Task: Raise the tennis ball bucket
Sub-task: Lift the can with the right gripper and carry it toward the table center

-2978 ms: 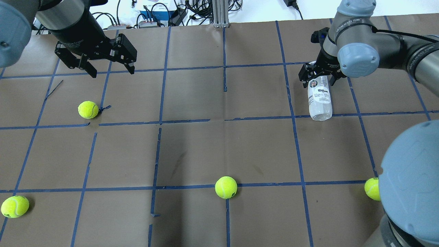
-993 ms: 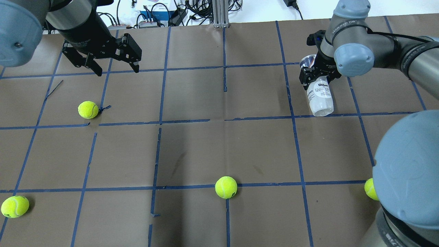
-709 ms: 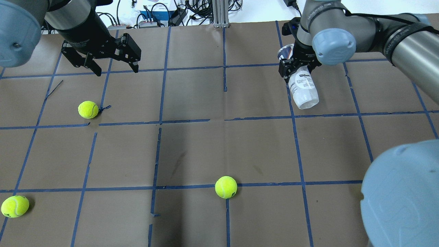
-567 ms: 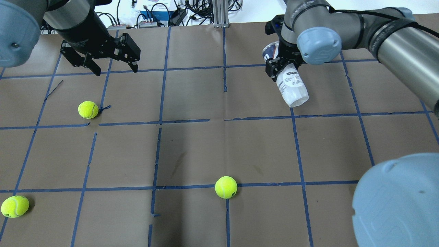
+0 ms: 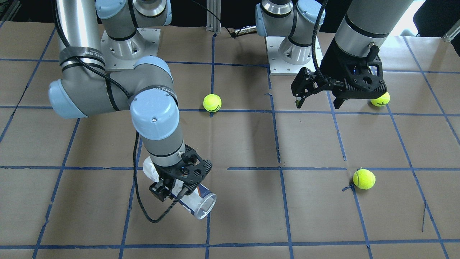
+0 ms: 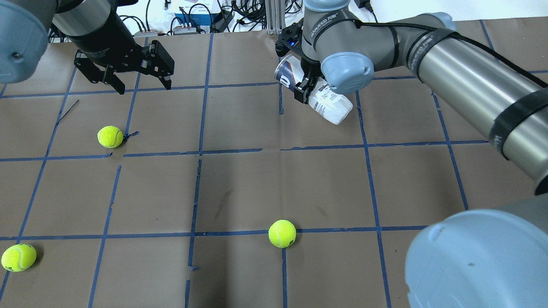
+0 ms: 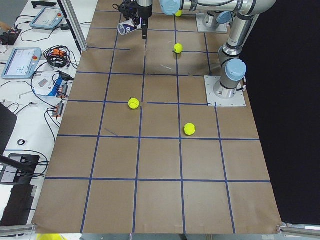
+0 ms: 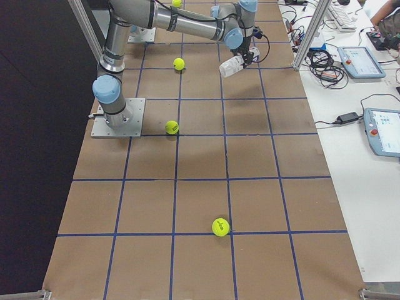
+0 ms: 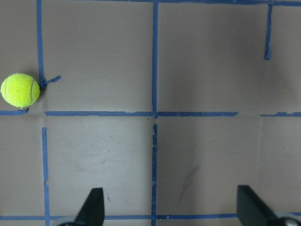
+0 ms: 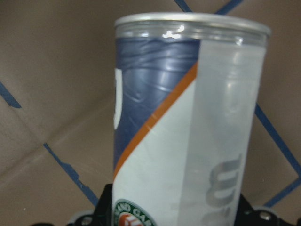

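Your right tool (image 6: 305, 87), closed around the bucket (image 6: 330, 106), has swung it from the right side toward the far centre of the tabletop (image 6: 239, 179). It hangs tilted, apparently clear of the surface, so the lift looks achieved. Left tool (image 6: 143, 87) gapes empty.

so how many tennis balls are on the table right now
5: far left ball, near left ball, centre ball, ball by the right arm's base, and ball toward the table's right end. More may be hidden.
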`<action>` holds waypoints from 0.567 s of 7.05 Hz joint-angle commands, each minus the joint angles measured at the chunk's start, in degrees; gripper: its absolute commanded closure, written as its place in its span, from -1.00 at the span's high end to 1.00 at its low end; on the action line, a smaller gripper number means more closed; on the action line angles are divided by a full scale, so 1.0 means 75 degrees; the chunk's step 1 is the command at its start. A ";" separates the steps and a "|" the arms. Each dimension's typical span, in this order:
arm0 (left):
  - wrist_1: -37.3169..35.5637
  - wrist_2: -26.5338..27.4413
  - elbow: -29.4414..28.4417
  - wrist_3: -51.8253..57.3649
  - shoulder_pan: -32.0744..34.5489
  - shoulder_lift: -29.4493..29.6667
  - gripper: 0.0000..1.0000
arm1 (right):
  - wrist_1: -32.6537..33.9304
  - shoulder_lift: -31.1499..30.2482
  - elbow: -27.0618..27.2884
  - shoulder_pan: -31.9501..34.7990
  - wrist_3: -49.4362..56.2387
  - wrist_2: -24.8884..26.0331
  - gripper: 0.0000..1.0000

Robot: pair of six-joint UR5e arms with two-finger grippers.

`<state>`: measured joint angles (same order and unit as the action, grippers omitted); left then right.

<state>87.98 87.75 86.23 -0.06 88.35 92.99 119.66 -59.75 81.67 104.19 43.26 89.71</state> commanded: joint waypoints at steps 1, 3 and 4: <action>-0.0012 -0.0004 -0.0013 0.0020 -0.0026 -0.0012 1.00 | 0.0742 0.0721 -0.0351 0.0415 0.1431 -0.0091 0.56; 0.0000 -0.0016 -0.0024 0.0020 -0.0026 0.0000 1.00 | 0.0745 0.0923 -0.0658 0.0509 0.2233 0.0026 0.56; -0.0012 -0.0016 -0.0024 0.0020 -0.0015 0.0000 1.00 | 0.0895 0.1086 -0.0670 0.0510 0.2769 0.0235 0.56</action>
<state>87.93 87.66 86.07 0.09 88.17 92.97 125.40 -52.97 77.08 107.75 59.52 90.09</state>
